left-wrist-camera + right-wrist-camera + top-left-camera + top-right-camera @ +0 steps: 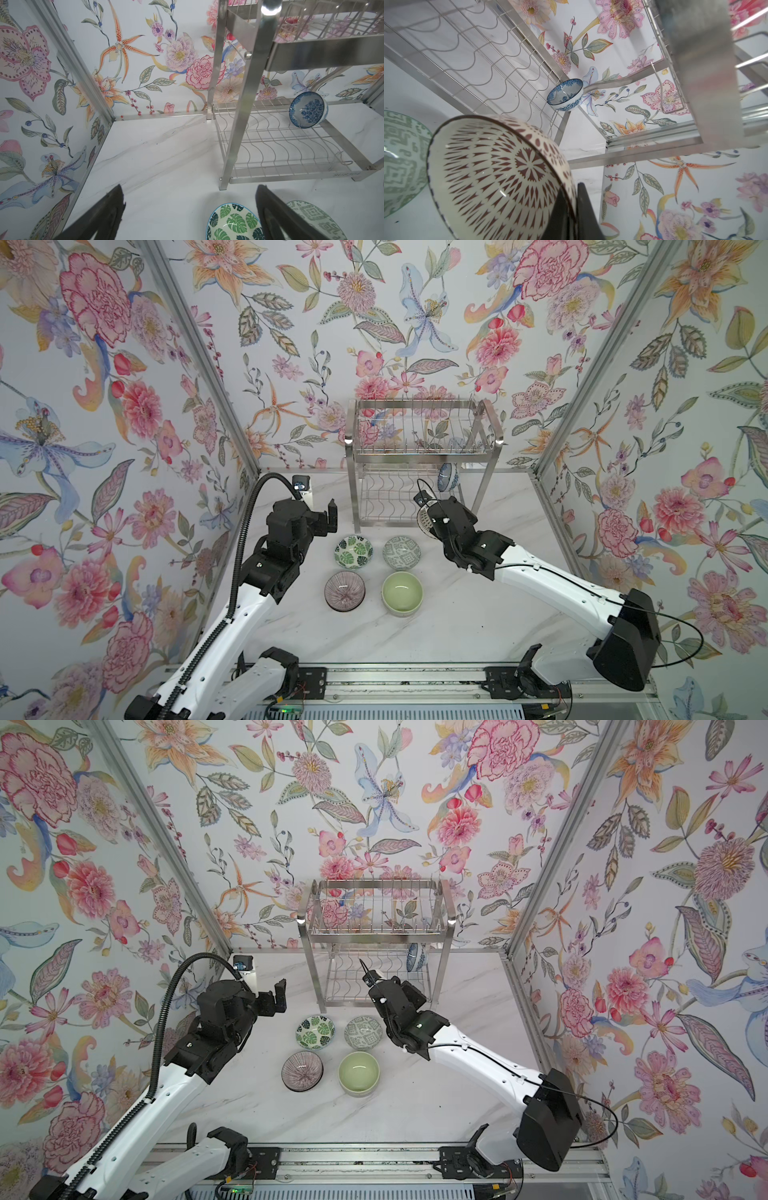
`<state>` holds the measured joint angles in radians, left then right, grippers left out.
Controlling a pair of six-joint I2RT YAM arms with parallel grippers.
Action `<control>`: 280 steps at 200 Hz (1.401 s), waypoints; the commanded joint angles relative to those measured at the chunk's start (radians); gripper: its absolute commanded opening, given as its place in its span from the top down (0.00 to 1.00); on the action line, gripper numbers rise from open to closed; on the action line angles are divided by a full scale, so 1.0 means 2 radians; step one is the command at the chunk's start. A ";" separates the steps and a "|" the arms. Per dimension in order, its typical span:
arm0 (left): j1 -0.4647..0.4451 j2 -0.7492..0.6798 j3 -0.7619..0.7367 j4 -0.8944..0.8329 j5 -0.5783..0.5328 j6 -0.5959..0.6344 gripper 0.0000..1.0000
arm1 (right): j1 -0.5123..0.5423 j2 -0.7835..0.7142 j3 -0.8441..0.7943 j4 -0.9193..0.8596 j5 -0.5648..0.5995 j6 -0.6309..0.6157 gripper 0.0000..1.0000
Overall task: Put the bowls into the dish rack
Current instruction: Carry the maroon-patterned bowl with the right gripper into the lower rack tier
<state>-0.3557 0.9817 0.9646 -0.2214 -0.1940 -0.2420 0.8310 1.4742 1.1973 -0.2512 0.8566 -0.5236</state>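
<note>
Right wrist view: lattice bowl (500,176) gripped

The right pincer (572,199) pinches the rim of the lattice bowl, cream with brown marks, tilted on edge. Beyond it, a blue floral bowl (565,94) leans on the wavy lower shelf of the dish rack (704,72). The left pincer (190,193) gapes wide, empty, near the leaf-print bowl (232,222).

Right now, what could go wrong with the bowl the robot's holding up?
1. The right jaws pinch only the rim of the tilted brown-patterned bowl, so it might slip and land on the green geometric bowl nearby.
2. Going into the dish rack, it could bump the blue floral bowl lying on its side in there and set it rolling.
</note>
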 commanded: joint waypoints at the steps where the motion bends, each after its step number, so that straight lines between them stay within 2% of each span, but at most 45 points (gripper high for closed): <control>1: 0.020 -0.002 -0.015 -0.004 0.033 0.011 0.01 | -0.002 0.044 0.031 0.082 0.056 -0.116 1.00; 23: 0.036 0.004 -0.023 0.010 0.057 0.008 0.01 | -0.012 0.095 0.073 0.091 0.064 -0.145 1.00; 50: 0.053 0.017 -0.024 0.022 0.081 0.012 0.01 | -0.019 0.156 0.117 0.132 0.107 -0.190 1.00; 94: 0.081 0.020 -0.026 0.042 0.120 0.011 0.01 | -0.029 0.228 0.133 0.259 0.164 -0.303 1.00; 149: 0.088 0.001 -0.040 0.061 0.140 0.001 0.01 | -0.050 0.267 0.147 0.359 0.162 -0.354 1.00; 185: 0.089 0.001 -0.028 0.054 0.140 0.002 0.01 | -0.063 0.309 0.145 0.474 0.158 -0.435 1.00; 235: 0.088 0.000 -0.028 0.037 0.116 -0.001 0.01 | -0.081 0.331 0.139 0.541 0.157 -0.477 1.00; 280: 0.089 -0.006 -0.024 0.024 0.107 0.001 0.01 | -0.089 0.344 0.147 0.518 0.166 -0.463 1.00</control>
<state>-0.1879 0.9901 0.8982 -0.1482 0.0467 -0.2348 0.6594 2.1544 1.4605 0.7307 1.1496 -1.4525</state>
